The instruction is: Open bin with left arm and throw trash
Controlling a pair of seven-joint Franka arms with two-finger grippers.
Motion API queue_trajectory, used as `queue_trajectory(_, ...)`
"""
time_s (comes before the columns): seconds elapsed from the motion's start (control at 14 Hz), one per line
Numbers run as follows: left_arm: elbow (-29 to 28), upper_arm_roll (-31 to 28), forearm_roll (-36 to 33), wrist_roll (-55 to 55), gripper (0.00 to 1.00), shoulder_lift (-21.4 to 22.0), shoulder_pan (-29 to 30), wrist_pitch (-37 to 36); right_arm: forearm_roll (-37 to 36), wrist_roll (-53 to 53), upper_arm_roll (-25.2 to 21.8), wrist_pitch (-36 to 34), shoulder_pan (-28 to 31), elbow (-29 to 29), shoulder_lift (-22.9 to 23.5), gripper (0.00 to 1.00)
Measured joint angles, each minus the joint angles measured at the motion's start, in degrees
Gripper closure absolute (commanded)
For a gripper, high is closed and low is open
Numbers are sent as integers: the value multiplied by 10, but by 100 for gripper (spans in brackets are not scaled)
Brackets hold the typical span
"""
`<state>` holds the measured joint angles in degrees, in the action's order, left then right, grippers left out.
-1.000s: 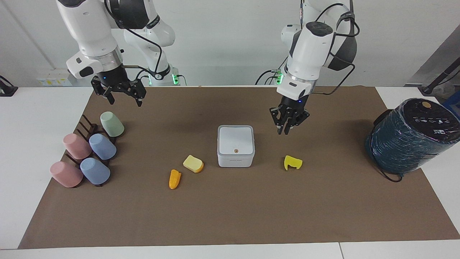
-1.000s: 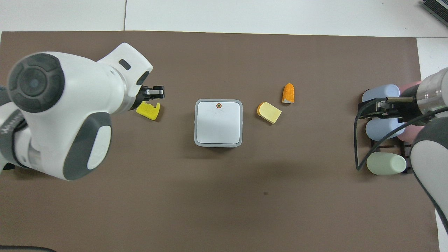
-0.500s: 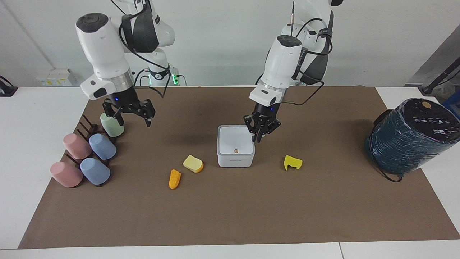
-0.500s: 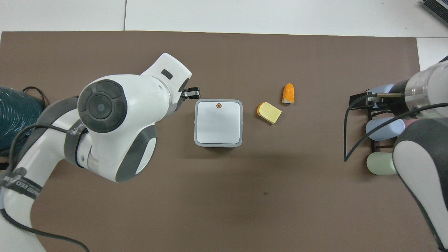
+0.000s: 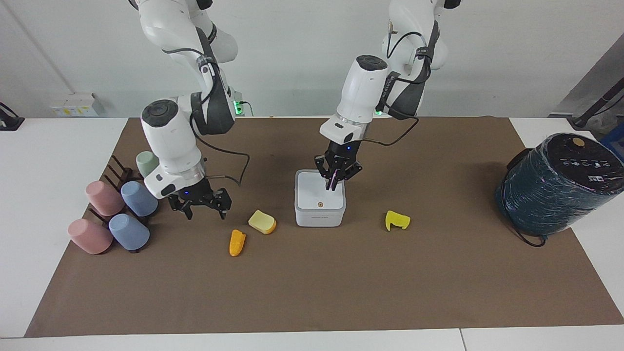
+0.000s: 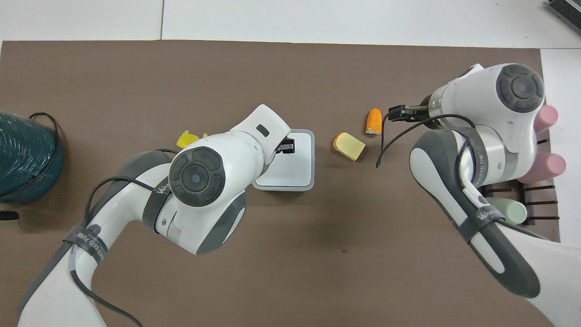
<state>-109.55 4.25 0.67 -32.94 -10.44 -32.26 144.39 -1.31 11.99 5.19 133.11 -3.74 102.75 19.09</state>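
The white square bin [image 5: 319,210] stands mid-table with its lid down, an orange dot on the lid; the overhead view shows part of it [image 6: 295,170]. My left gripper [image 5: 333,185] is nearly shut and empty, its tips low over the lid's half nearer the robots [image 6: 287,147]; I cannot tell whether they touch. The trash lies on the mat: the orange corn stub [image 5: 237,243] [image 6: 374,121], the bread slice [image 5: 262,222] [image 6: 349,146] and the yellow notched chunk [image 5: 397,220] [image 6: 188,137]. My right gripper [image 5: 204,213] is open and empty, low over the mat beside the corn stub [image 6: 398,113].
A dark rack [image 5: 119,173] with several pastel cups [image 5: 129,231] lies at the right arm's end. A big dark teal wrapped cylinder [image 5: 558,183] [image 6: 22,154] stands at the left arm's end. The brown mat [image 5: 312,292] covers the table.
The left gripper has moved from beside the bin to over its lid. The right gripper has come down from over the cup rack to near the corn stub and bread.
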Motion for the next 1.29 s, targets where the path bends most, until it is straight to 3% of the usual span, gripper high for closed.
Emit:
queue_trajectory(0.29,-8,0,0,-22,83,-43,-15,62,0,0,0,57,-5,-1,44,0)
queue_trajectory(0.71,-2,-3,0,-23,82,-42,-20,57,0,19,0,102,-22,-1,83,1)
queue_trajectory(0.79,10,-4,1,-23,82,-42,-19,33,0,22,0,104,-26,-1,90,18)
queue_trajectory(0.93,61,-9,1,-23,81,-43,-11,-50,0,23,0,104,-29,-1,99,90)
queue_trajectory(1.0,93,-12,1,-22,80,-43,0,-94,0,23,0,104,-29,-1,101,100)
queue_trajectory(1.29,174,-14,1,23,56,-43,64,-213,0,36,0,101,-29,-3,89,100)
